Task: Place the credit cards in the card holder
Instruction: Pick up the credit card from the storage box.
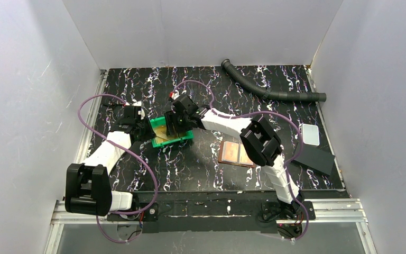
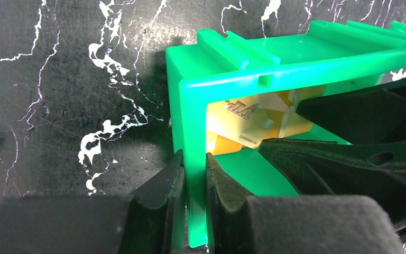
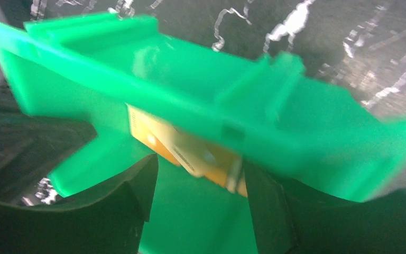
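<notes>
The credit cards (image 1: 165, 132), orange and yellowish-tan, lie overlapping in a green bin (image 1: 187, 137) left of the table's middle. My left gripper (image 2: 194, 159) is shut on the bin's left wall (image 2: 193, 106), one finger inside and one outside. My right gripper (image 3: 201, 169) reaches into the bin, jaws open, just short of the cards (image 3: 190, 151); the cards' right end lies close against its right fingertip. Its dark fingers (image 2: 349, 153) also show in the left wrist view beside the cards (image 2: 248, 121). The brown card holder (image 1: 235, 154) lies open on the table, right of the bin.
A grey corrugated hose (image 1: 264, 87) curves across the back right. A pale translucent plate (image 1: 310, 134) and a flat black sheet (image 1: 314, 157) lie at the right edge. White walls enclose the black marbled table (image 1: 211, 174).
</notes>
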Robot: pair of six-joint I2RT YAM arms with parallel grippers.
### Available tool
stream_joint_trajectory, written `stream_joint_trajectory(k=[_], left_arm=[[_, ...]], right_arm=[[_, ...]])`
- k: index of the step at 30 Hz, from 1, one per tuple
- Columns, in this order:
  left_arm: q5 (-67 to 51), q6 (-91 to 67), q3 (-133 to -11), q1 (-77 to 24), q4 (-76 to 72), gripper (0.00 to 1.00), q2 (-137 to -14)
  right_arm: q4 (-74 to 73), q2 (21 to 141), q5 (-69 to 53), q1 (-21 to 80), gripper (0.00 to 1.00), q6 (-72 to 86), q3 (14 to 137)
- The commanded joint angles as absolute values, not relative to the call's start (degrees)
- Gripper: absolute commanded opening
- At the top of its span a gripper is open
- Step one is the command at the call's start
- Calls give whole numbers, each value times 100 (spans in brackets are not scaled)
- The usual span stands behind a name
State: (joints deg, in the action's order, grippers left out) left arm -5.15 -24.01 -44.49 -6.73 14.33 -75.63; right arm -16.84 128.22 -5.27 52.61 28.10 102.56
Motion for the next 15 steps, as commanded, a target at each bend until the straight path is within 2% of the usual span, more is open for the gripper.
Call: stream_joint_trajectory(k=[1,15], left_arm=[[-711,-2472,-4696,-772,1279,0,-7442],[-508,-2555,-4721,-809,1334,0,-7508]], right_arm=[[-635,13200,-1346,5221,64,3362,10384],[620,12483,-1983,5152,44,4038,9349]])
